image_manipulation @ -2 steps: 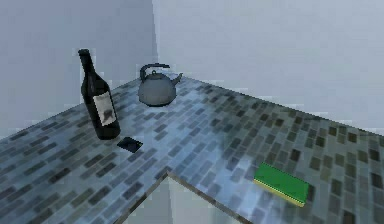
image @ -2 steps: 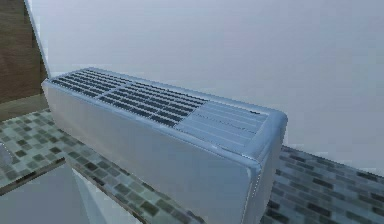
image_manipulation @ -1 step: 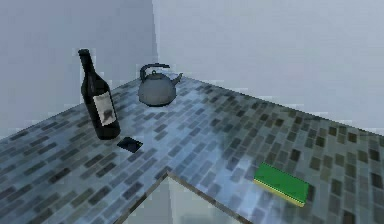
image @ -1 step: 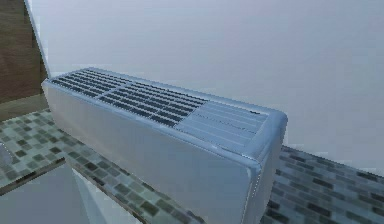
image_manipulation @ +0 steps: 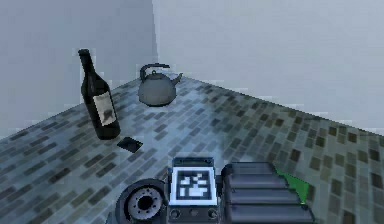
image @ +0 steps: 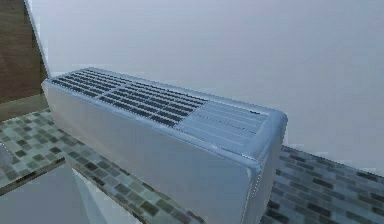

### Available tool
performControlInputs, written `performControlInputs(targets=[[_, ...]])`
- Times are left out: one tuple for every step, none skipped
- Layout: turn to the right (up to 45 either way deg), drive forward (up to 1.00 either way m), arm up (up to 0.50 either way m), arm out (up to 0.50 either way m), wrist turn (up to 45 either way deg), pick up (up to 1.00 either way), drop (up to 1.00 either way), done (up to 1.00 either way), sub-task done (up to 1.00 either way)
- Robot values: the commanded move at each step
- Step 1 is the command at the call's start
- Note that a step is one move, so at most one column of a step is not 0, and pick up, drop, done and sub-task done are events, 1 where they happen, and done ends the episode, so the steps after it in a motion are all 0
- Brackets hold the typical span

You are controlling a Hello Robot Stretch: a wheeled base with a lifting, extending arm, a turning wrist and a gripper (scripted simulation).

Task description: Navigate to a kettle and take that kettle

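In the forward view we see a long white appliance (image: 150, 140) with slatted grilles on top, lying on a counter (image: 320, 185) of small grey-green tiles before a pale wall (image: 250, 50). In the arm side view we find a dark bottle (image_manipulation: 98, 95) with a pale label standing upright on such tiles, a small flat black square (image_manipulation: 130, 145) lying near its base.
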Motion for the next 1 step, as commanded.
performControlInputs(targets=[[0.0, 0.0, 0.0, 0.5, 0.0, 0.0, 0.0, 0.0, 0.0]])
